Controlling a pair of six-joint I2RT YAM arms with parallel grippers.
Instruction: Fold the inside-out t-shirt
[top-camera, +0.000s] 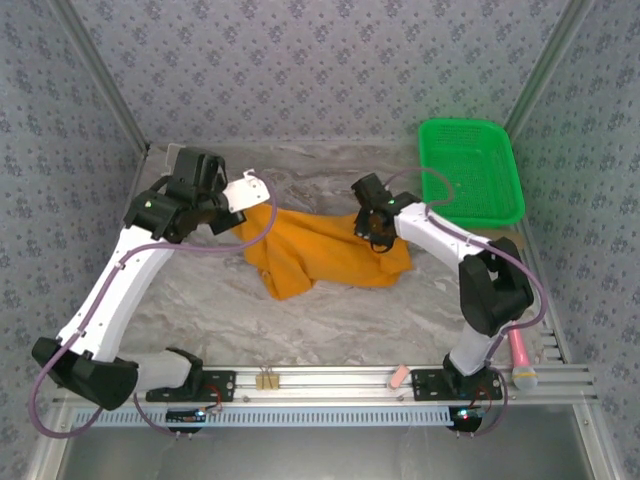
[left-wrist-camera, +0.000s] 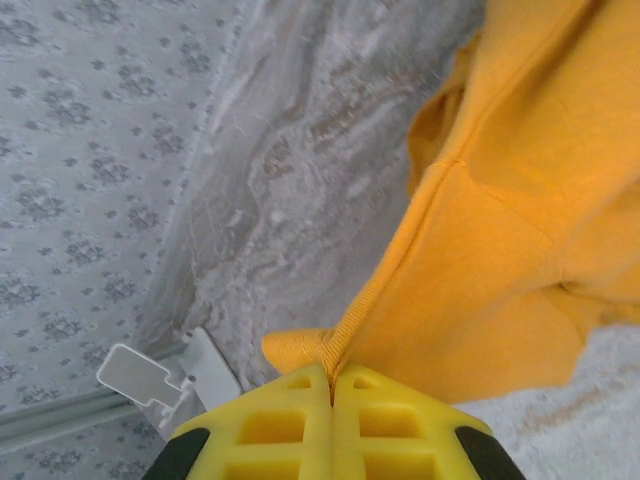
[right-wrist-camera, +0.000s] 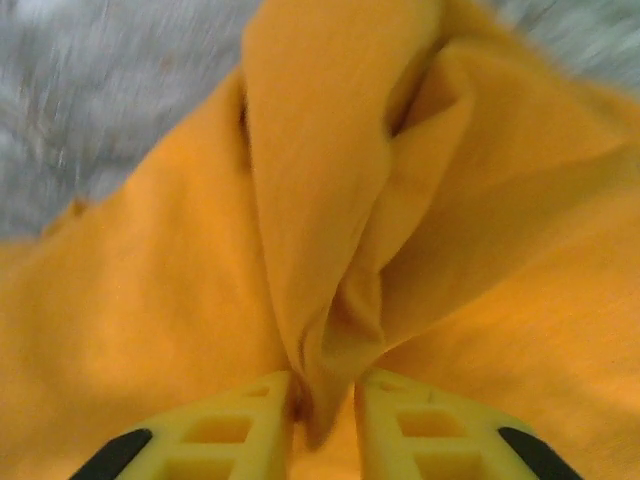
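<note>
The orange t-shirt (top-camera: 320, 255) lies crumpled on the marble tabletop, between the two arms. At its left end my left gripper (top-camera: 242, 222) holds it off the table. In the left wrist view the yellow jaws of that gripper (left-wrist-camera: 331, 385) are pressed together on a ribbed hem of the t-shirt (left-wrist-camera: 500, 230). At the shirt's upper right edge my right gripper (top-camera: 378, 235) points down into the cloth. Its jaws (right-wrist-camera: 322, 400) stand a little apart, with a loose fold of the t-shirt (right-wrist-camera: 150, 300) hanging between them. No tag or print shows.
A green plastic basket (top-camera: 470, 170) stands at the back right. A pink-handled tool (top-camera: 522, 355) lies by the right arm's base. Small clips (top-camera: 266, 379) and a pink piece (top-camera: 398, 376) sit on the front rail. Patterned walls close the back and both sides.
</note>
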